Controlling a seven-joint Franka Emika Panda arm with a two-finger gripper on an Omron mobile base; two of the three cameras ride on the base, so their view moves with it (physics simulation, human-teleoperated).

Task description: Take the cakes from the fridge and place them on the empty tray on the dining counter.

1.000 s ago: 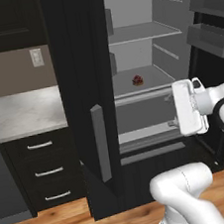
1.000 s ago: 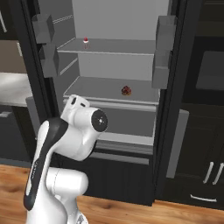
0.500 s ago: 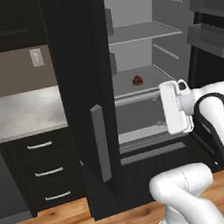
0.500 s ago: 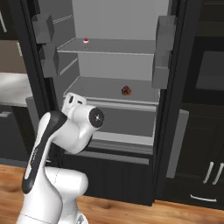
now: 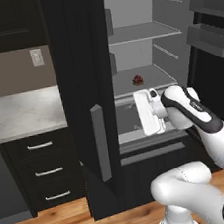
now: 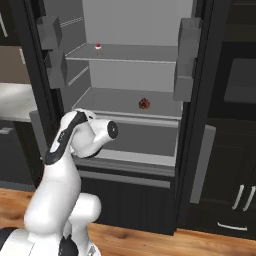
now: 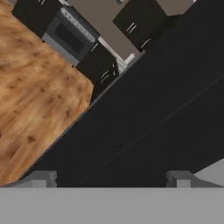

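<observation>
fridge [image 6: 130, 75] stands open, both doors swung out. two cakes inside: one cake [image 6: 144, 103] with a dark red top on the lower shelf [image 6: 110, 102] toward the right, another small cake [image 6: 98, 48] on the upper shelf [image 6: 150, 52] at its left end. the same lower cake [image 5: 138, 80] shows from the left side, sitting just above and behind the arm's hand. end effector [image 7: 111, 177] is spread wide, nothing between the tips, hovering low in front of the drawer [image 6: 140, 140] under the lower shelf, camera pointing down at the black fridge base and the wood floor [image 7: 35, 100].

risks from here, as i judge it: the hand is below shelf level and close to the shelf front, so lifting straight up could clip the shelf lip or the drawer. the left door [image 5: 83, 87] is just beside the wrist, a wide swing could knock it. the cakes are tiny against such a wide opening, so a sloppy close could tip or squash one, or push it deeper in. tray and dining tabletop not seen here.
</observation>
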